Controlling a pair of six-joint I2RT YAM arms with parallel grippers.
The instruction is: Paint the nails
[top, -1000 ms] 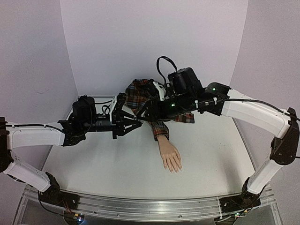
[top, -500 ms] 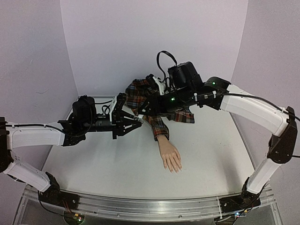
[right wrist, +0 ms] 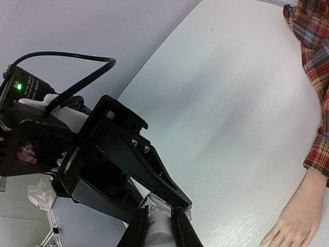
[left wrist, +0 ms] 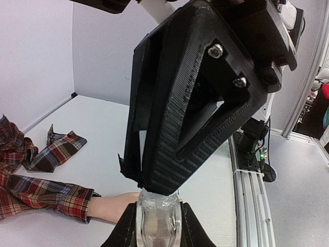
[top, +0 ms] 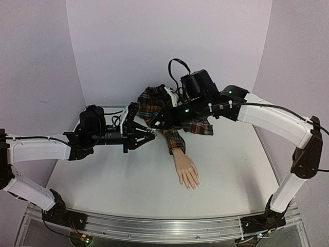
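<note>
Progress is judged slight: no polish can be made out on the nails (top: pixel 190 186), though they are too small for certainty, and opening the bottle (left wrist: pixel 158 222) appears to be the step in hand. Its body is clamped in the left gripper (top: pixel 150 135) above the table's (top: pixel 103 180) middle part, and the right gripper (top: pixel 156 123) is closed on its top. The hand (top: pixel 187 172) lies palm down near the table's middle, apart from both. Counted: one hand, five fingers, one plaid sleeve (top: pixel 175 142), one bottle, two grippers

White table (top: pixel 128 180) carries 1 mannequin hand (top: pixel 187 173) in a plaid sleeve (top: pixel 176 140).
</note>
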